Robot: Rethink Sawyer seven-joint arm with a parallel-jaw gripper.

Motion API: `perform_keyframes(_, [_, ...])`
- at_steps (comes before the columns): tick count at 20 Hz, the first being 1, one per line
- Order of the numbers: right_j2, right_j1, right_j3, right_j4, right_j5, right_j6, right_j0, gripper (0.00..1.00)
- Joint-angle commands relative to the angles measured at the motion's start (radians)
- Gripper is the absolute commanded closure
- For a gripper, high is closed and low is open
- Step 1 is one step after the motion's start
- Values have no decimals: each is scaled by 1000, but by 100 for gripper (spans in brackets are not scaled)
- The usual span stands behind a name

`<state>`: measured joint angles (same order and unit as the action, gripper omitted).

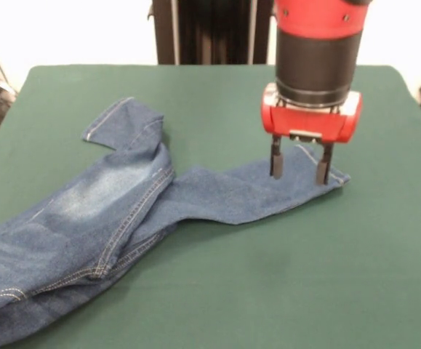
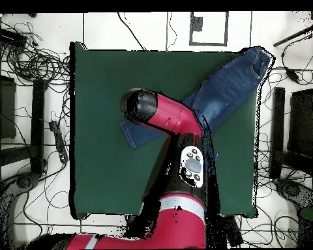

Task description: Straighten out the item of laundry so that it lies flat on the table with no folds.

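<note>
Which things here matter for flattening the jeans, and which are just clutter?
Job: jeans, table, gripper, open over a leg end.
Lying about: cables on the floor, dark stands beside the table.

We see even, fairly bright light from above in both views. In the front view the gripper (image 1: 301, 166) casts only a faint soft shadow on the jeans (image 1: 123, 211), and the folds throw darker shade onto the table (image 1: 283, 291). The white background beyond the table's far edge glares, washed out. Focus is slightly soft throughout, stitching still readable.
</note>
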<state>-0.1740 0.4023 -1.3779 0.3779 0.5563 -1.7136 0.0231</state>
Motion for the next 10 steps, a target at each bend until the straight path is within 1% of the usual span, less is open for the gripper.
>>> perform_keyframes(1, [75, -69, -110, 45, 27, -272, 24, 0])
perform_keyframes(4, [82, -64, -124, 59, 23, -283, 25, 0])
perform_keyframes(10, [96, -91, -135, 64, -12, -279, 21, 0])
